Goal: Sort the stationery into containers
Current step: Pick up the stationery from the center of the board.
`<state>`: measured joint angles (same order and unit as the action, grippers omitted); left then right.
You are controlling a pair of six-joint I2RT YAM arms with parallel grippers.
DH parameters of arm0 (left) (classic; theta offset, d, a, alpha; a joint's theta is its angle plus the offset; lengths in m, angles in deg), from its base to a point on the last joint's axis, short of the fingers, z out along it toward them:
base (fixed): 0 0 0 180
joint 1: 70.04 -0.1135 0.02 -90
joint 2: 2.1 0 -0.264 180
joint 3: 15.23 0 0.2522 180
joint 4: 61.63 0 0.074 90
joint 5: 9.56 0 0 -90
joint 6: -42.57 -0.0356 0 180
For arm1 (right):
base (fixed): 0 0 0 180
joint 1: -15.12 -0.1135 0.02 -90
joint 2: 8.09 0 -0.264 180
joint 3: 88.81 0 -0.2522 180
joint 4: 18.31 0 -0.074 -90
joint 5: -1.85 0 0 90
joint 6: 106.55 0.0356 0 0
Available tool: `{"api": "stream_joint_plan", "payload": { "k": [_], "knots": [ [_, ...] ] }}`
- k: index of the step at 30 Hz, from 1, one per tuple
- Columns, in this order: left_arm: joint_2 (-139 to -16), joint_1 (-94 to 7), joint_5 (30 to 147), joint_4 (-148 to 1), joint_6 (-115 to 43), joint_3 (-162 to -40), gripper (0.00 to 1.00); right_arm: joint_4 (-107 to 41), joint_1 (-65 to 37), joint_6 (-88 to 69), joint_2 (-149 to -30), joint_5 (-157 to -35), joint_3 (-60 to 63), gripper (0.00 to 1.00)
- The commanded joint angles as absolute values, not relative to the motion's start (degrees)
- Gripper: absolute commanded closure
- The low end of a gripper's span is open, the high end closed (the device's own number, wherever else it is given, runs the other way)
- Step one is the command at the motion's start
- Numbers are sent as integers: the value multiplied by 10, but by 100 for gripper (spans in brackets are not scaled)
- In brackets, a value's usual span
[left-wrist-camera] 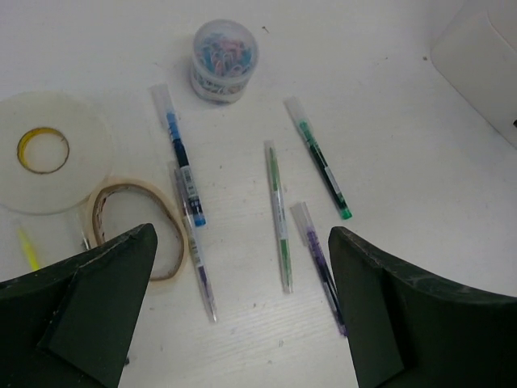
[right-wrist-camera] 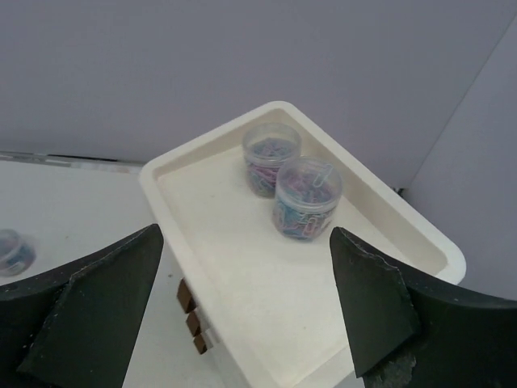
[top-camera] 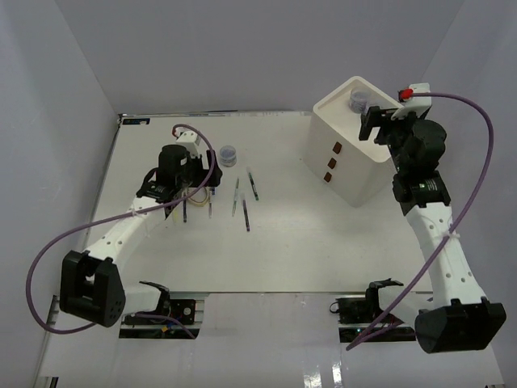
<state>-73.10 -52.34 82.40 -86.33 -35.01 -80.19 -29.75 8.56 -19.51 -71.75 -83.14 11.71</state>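
Observation:
The container, a white box (top-camera: pixel 355 149) with three brown drawer handles (top-camera: pixel 331 162), stands at the back right. Its tray top (right-wrist-camera: pixel 202 210) holds two clear jars of paper clips (right-wrist-camera: pixel 271 158) (right-wrist-camera: pixel 307 196). My right gripper (right-wrist-camera: pixel 246 233) hangs open above the tray (top-camera: pixel 373 123), holding nothing. A third jar (left-wrist-camera: pixel 224 61) stands on the table (top-camera: pixel 229 154). Below it lie several pens (left-wrist-camera: pixel 279 214), a flat white tape ring (left-wrist-camera: pixel 44 149) and a tan roll of masking tape. My left gripper (left-wrist-camera: pixel 242 234) hovers open over the pens (top-camera: pixel 198 174), empty.
Grey walls close in the table on the left, back and right. A small yellow item (left-wrist-camera: pixel 28 246) lies beside the tan roll. Purple cables (top-camera: pixel 48 250) arc off both arms. The arm bases (top-camera: pixel 89 287) sit at the near edge.

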Motion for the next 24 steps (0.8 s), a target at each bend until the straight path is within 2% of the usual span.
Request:
{"api": "stream_joint_plan", "payload": {
  "k": [1, 6, 10, 15, 24],
  "knots": [
    [-790, -525, 824, -800, -328, -858, 2, -347, 74, -170, -658, -933, 153, 10],
    [-880, -526, 784, -701, -323, -876, 2, -330, 61, -124, -569, -1004, 241, 10],
    [-958, -525, 773, -656, -349, -909, 2, -299, 57, -122, -503, -1005, 286, 10],
    [-1063, -524, 753, -637, -364, -981, 2, -295, 56, -130, -476, -1023, 304, 10],
    [-1164, -515, 749, -620, -397, -1061, 2, -294, 54, -140, -462, -1041, 317, 10]
  ]
}}
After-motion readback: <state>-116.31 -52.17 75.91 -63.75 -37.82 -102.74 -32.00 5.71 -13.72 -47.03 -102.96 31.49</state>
